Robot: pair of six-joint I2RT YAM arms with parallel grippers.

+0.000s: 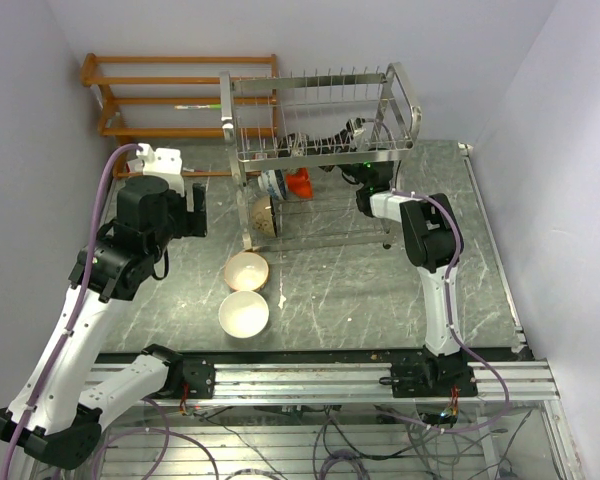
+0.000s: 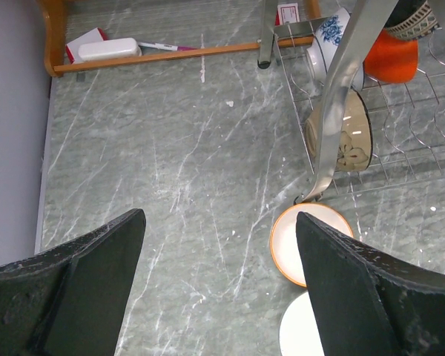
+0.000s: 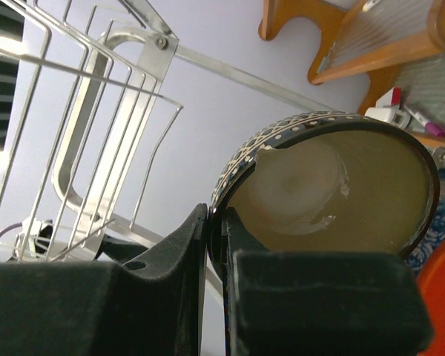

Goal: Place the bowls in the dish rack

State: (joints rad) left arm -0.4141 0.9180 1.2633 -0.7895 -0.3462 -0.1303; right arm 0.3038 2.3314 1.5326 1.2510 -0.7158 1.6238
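Observation:
The silver wire dish rack (image 1: 320, 120) stands at the back. My right gripper (image 3: 216, 219) is shut on the rim of the dark bowl (image 3: 334, 185), which has a patterned rim and tan inside, and holds it on edge inside the rack's lower tier (image 1: 355, 130). The olive-brown bowl (image 1: 265, 215), blue-and-white bowl (image 1: 273, 183) and red-orange bowl (image 1: 299, 183) stand on edge in the lower tier. The cream-tan bowl (image 1: 247, 270) and white bowl (image 1: 244, 313) sit on the table. My left gripper (image 2: 219, 222) is open and empty, hovering left of the cream-tan bowl (image 2: 300, 241).
An orange wooden shelf (image 1: 170, 95) stands at the back left, with a white object (image 2: 107, 49) and a pen on the table behind its bottom rail. The rack's leg (image 2: 341, 81) rises just beyond the cream-tan bowl. White walls enclose the table.

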